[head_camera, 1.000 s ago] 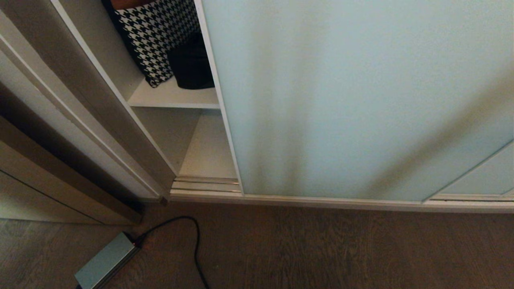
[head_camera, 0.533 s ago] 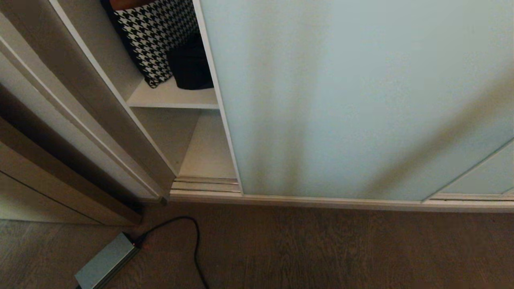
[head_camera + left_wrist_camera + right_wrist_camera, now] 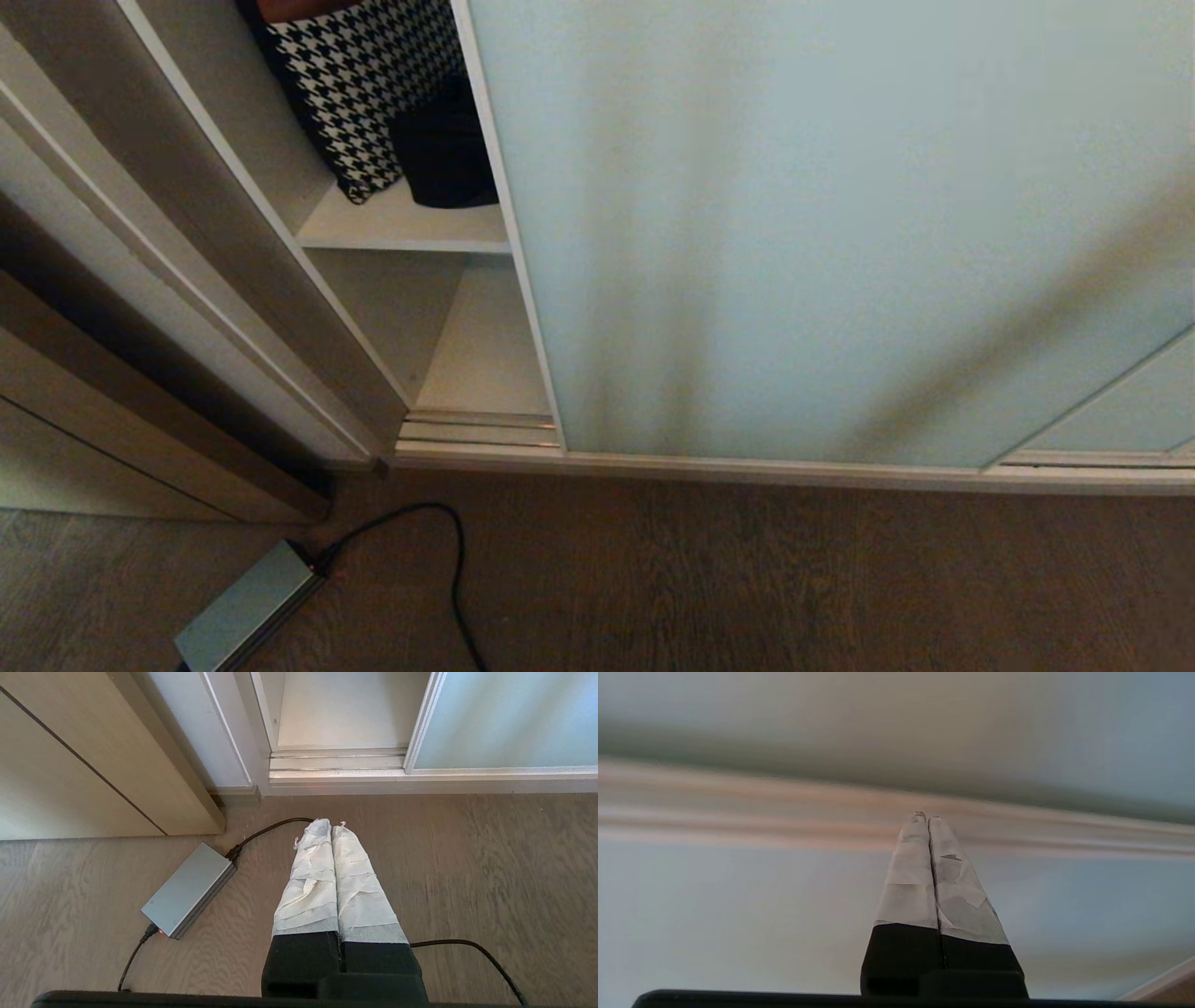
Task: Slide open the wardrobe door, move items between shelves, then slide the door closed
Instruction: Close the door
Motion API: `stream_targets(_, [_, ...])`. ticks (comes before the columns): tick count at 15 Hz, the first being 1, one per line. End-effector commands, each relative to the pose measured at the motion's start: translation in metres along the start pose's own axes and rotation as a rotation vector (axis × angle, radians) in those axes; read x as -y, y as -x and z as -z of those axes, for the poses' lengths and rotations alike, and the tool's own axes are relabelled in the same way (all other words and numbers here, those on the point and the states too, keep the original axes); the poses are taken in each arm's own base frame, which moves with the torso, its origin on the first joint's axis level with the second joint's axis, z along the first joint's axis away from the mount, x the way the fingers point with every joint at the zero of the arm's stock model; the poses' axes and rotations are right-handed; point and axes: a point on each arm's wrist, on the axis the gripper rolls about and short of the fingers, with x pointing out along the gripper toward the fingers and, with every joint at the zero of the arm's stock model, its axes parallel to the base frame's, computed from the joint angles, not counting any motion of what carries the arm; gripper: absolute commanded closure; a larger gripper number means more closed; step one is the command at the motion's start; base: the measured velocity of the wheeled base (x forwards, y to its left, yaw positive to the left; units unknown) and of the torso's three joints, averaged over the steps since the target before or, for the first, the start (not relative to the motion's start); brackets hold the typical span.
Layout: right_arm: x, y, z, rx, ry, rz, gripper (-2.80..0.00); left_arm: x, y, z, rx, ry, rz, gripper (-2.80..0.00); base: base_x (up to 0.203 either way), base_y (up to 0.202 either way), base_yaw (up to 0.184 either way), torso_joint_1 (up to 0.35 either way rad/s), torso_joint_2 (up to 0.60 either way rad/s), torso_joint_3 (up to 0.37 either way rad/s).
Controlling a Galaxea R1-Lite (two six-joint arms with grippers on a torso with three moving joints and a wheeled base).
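1. grey power brick (image 3: 245,607) and its black cable (image 3: 455,569): lying on the wood floor (image 3: 747,579) at far left, outside the wardrobe. not part of the task.
2. left pincer (image 3: 325,822): held well above the floor, back from the brick, taped fingers pressed together, empty.
3. shelves (image 3: 401,229): a narrow open strip shows one white board. on it a houndstooth bag (image 3: 359,84) leans against the black bag (image 3: 446,149), the item to be moved. the compartment below looks bare in the part exposed.
4. sliding wardrobe door (image 3: 822,233): covers everything right of that strip. compared with the earlier head views, its leading edge sits in the same place, so the gap has not widened.
5. right pincer (image 3: 926,815): outside the head view. its wrist view shows taped fingers together, empty, pointing at the frosted panel near a pale frame rail (image 3: 784,821); contact cannot be confirmed.
6. judgement: the opening step has yet to begin. the gap looks too narrow for arm access, so sliding is needed first.
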Motion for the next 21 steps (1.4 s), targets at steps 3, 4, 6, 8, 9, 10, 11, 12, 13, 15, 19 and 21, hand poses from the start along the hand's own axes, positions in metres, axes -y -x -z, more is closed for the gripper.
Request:
stream_targets(3, [0.012,-0.009,-0.005,-0.006,-0.015,0.004,0.00,0.000,0.000,0.000,-0.001,0.000,-0.001,0.00,0.000,0.000,0.000,0.000,0.00,0.000])
stream_targets(4, [0.016,-0.011,-0.006,-0.007,-0.020,0.007,0.00,0.000,0.000,0.000,-0.001,0.000,-0.001,0.00,0.000,0.000,0.000,0.000,0.00,0.000])
stream_targets(6, [0.019,-0.017,-0.004,-0.020,-0.025,0.007,0.00,0.000,0.000,0.000,-0.001,0.000,0.000,0.00,0.000,0.000,0.000,0.000,0.00,0.000])
stream_targets(8, [0.023,-0.022,-0.001,-0.031,-0.036,0.014,0.00,0.000,0.000,0.000,-0.001,0.000,0.001,0.00,0.000,0.000,0.000,0.000,0.00,0.000])
stream_targets(9, [0.022,-0.024,0.001,-0.037,-0.038,0.012,0.00,0.000,0.000,0.000,-0.001,0.000,0.001,0.00,0.000,0.000,0.000,0.000,0.00,0.000])
stream_targets(10, [0.023,-0.024,0.001,-0.039,-0.039,0.013,0.00,0.000,0.000,0.000,-0.001,0.000,-0.001,0.00,0.000,0.000,0.000,0.000,0.00,0.000])
stream_targets(11, [0.026,-0.026,0.001,-0.041,-0.044,0.016,0.00,0.000,0.000,0.000,-0.001,0.000,-0.001,0.00,0.000,0.000,0.000,0.000,0.00,0.000])
stream_targets(12, [0.028,-0.028,0.002,-0.041,-0.046,0.018,0.00,0.000,0.000,0.000,-0.001,0.000,0.000,0.00,0.000,0.000,0.000,0.000,0.00,0.000])
stream_targets(13, [0.032,-0.030,0.002,-0.037,-0.051,0.022,0.00,0.000,0.000,0.000,-0.001,0.000,-0.001,0.00,0.000,0.000,0.000,0.000,0.00,0.000])
stream_targets(15, [0.037,-0.033,0.003,-0.041,-0.055,0.023,0.00,0.000,0.000,0.000,-0.001,0.000,-0.001,0.00,0.000,0.000,0.000,0.000,0.00,0.000])
stream_targets(19, [0.042,-0.042,0.007,-0.053,-0.061,0.022,0.00,0.000,0.000,0.000,-0.001,0.000,-0.001,0.00,0.000,0.000,0.000,0.000,0.00,0.000])
stream_targets(21, [0.049,-0.046,0.008,-0.059,-0.066,0.025,0.00,0.000,0.000,0.000,-0.001,0.000,-0.001,0.00,0.000,0.000,0.000,0.000,0.00,0.000])
